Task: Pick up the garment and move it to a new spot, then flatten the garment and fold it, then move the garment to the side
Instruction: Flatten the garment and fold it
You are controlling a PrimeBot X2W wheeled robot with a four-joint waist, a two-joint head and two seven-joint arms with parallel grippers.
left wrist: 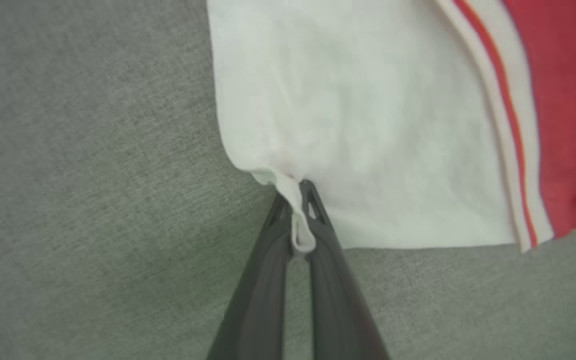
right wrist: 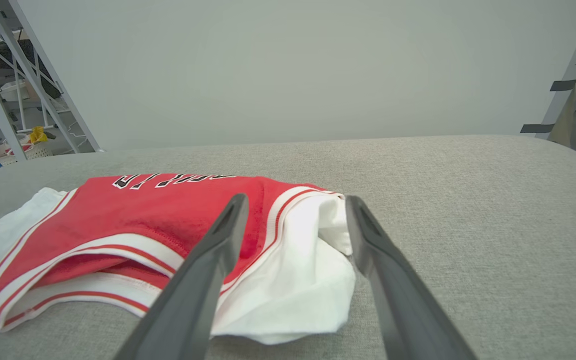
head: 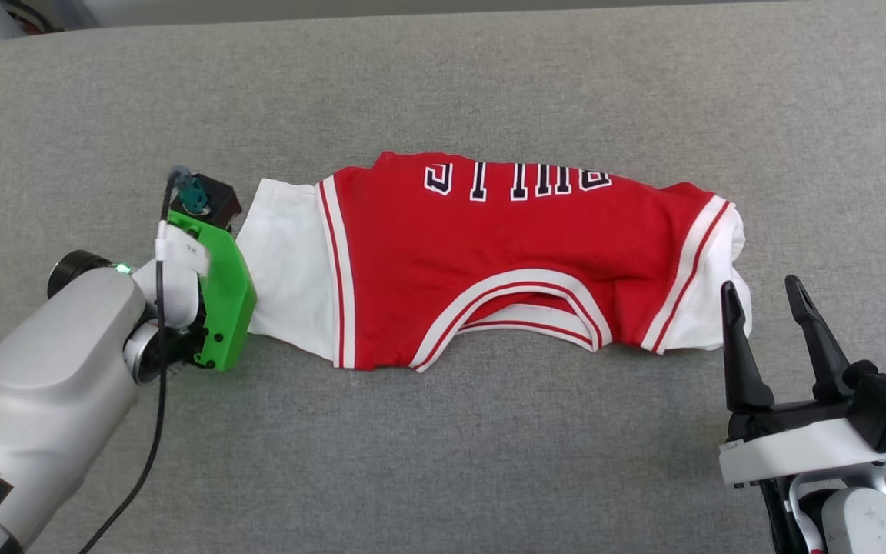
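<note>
Between the clamped fingers of the left gripper (left wrist: 295, 200): a pinch of hem from the white sleeve (left wrist: 358, 115) of the red jersey (head: 504, 246), seized at the outer edge, likely to pull that end taut. Just beyond the tips, striped trim (left wrist: 513, 125), then the red body, flat on the grey padded surface (head: 443, 462). Just ahead of the right gripper (head: 760, 286), spread wide and empty: the other sleeve (right wrist: 308, 280), bunched, probably next to be taken for a two-handed lift. Long axis from gripper to gripper; collar (head: 520, 296) toward the robot, lettering (head: 516, 178) at the far edge.
</note>
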